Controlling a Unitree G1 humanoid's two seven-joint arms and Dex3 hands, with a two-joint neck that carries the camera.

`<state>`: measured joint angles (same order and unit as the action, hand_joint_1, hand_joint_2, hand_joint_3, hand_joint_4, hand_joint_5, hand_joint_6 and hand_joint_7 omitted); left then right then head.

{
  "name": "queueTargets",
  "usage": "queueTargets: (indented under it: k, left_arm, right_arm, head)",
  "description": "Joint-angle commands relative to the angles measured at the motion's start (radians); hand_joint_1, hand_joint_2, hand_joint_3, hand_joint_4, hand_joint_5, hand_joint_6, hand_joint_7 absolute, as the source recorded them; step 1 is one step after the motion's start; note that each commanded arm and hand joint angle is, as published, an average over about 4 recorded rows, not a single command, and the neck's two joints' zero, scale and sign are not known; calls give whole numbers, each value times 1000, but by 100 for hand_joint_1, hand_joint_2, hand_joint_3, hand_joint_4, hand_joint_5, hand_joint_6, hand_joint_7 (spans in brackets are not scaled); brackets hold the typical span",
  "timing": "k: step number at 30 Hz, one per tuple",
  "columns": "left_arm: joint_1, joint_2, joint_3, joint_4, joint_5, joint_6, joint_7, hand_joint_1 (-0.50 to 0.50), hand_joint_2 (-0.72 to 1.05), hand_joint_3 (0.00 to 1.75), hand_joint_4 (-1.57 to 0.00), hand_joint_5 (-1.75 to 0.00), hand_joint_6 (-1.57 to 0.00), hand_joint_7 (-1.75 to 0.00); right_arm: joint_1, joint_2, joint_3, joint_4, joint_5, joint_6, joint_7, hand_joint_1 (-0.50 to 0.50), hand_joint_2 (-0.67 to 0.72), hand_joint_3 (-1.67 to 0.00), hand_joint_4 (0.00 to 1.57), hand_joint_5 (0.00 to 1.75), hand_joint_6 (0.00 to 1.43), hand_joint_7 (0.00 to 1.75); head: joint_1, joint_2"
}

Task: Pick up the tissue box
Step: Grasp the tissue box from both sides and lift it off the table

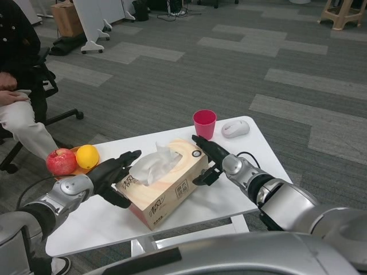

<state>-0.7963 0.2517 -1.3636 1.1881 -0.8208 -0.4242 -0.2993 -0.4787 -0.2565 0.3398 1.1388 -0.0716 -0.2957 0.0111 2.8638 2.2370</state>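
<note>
Two robot hands are closing in on a tissue box [166, 180] lying at an angle mid-counter. The left robot hand [114, 175] and right robot hand [211, 156], fingers extended, are pressing opposite ends, apparently squeezing it for a lift; whether it is firmly held is unclear. A pink cup [204, 124] and mouse [235, 129] are sitting just behind, an apple [61, 161] and orange [87, 156] at the left edge of the counter [103, 220], leaving room upward.
</note>
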Motion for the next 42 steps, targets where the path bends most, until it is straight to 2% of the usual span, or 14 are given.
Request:
queueTargets:
  k: [1, 6, 11, 15, 17, 21, 22, 26, 30, 33, 42]
  left_arm:
    - [-26, -10, 26, -23, -3, -26, 0, 50, 94, 9, -7, 0, 0, 0]
    - [-24, -9, 36, -34, 4, -27, -3, 50, 96, 9, -7, 0, 0, 0]
    - [-24, -7, 60, -50, 24, -28, -6, 50, 89, 9, -7, 0, 0, 0]
    - [-24, -5, 70, -59, 28, -31, -9, 50, 96, 9, -7, 0, 0, 0]
    - [-22, -3, 79, -64, 35, -31, -10, 50, 94, 9, -7, 0, 0, 0]
    - [-17, -1, 106, -78, 56, -31, -12, 50, 94, 9, -7, 0, 0, 0]
    - [-16, -1, 111, -81, 59, -31, -13, 50, 96, 9, -6, 0, 0, 0]
    - [-13, 2, 126, -96, 71, -34, -16, 50, 87, 9, -4, 0, 0, 0]
    - [-8, 6, 151, -111, 88, -34, -18, 50, 87, 9, -4, 0, 0, 0]
    - [-2, 8, 170, -123, 103, -34, -22, 50, 87, 9, -4, 0, 0, 0]
    - [12, 14, 222, -156, 141, -34, -25, 50, 87, 9, -4, 0, 0, 0]
  right_arm:
    - [-5, 27, 7, -33, 12, -45, 13, 17, -35, -63, 9, 165, 0, 0]
    - [-1, 26, 5, -43, 12, -45, 13, 17, -35, -71, 11, 165, 0, 0]
    - [4, 24, 5, -57, 15, -48, 13, 17, -35, -69, 11, 165, 0, 0]
    - [6, 22, 5, -73, 17, -48, 12, 17, -35, -65, 14, 165, 0, 0]
    - [7, 21, 6, -81, 18, -50, 13, 17, -35, -63, 14, 165, 0, 0]
    - [8, 20, 10, -99, 22, -53, 12, 17, -35, -71, 19, 165, 0, 0]
    - [8, 19, 10, -103, 23, -53, 12, 17, -35, -71, 19, 165, 0, 0]
    - [8, 18, 11, -116, 26, -55, 12, 17, -35, -71, 21, 165, 0, 0]
    - [10, 16, 13, -134, 29, -58, 11, 21, -35, -71, 24, 162, 0, 0]
    - [12, 16, 14, -149, 31, -60, 10, 21, -35, -71, 26, 155, 0, 0]
    - [18, 12, 20, -182, 39, -62, 10, 20, -35, -71, 27, 155, 0, 0]
  head:
    - [-1, 2]
    - [-2, 7]
    - [-2, 13]
    - [-2, 18]
    - [-1, 20]
    - [-1, 22]
    - [-1, 22]
    - [-1, 23]
    - [-1, 27]
    - [-1, 29]
    - [1, 35]
